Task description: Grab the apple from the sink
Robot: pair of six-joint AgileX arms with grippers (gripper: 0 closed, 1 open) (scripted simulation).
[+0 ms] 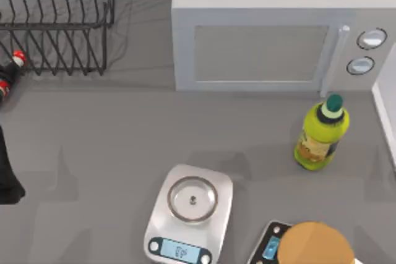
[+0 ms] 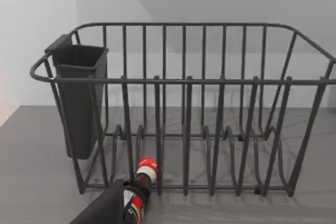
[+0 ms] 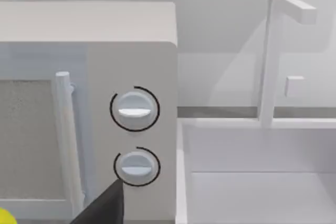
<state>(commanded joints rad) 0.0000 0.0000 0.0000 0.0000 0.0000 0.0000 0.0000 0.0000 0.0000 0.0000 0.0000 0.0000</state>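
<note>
The apple is out of view. The white sink (image 3: 185,150) lies just right of the microwave (image 3: 79,51), with a white faucet (image 3: 270,56) behind it; what shows of the basin is bare. Its rim also runs along the top view's right edge (image 1: 387,112). A dark part of my right gripper (image 3: 105,205) shows low in the right wrist view, facing the microwave's dials and the sink. My left arm (image 1: 7,174) is at the table's left edge. My left gripper (image 2: 102,208) is by a dark bottle.
A dark bottle with a red cap (image 1: 9,73) lies before the wire dish rack (image 1: 62,23) at back left. A yellow-green bottle (image 1: 320,131) stands in front of the microwave (image 1: 260,35). At the front are a kitchen scale (image 1: 189,211) and a tan disc (image 1: 315,245).
</note>
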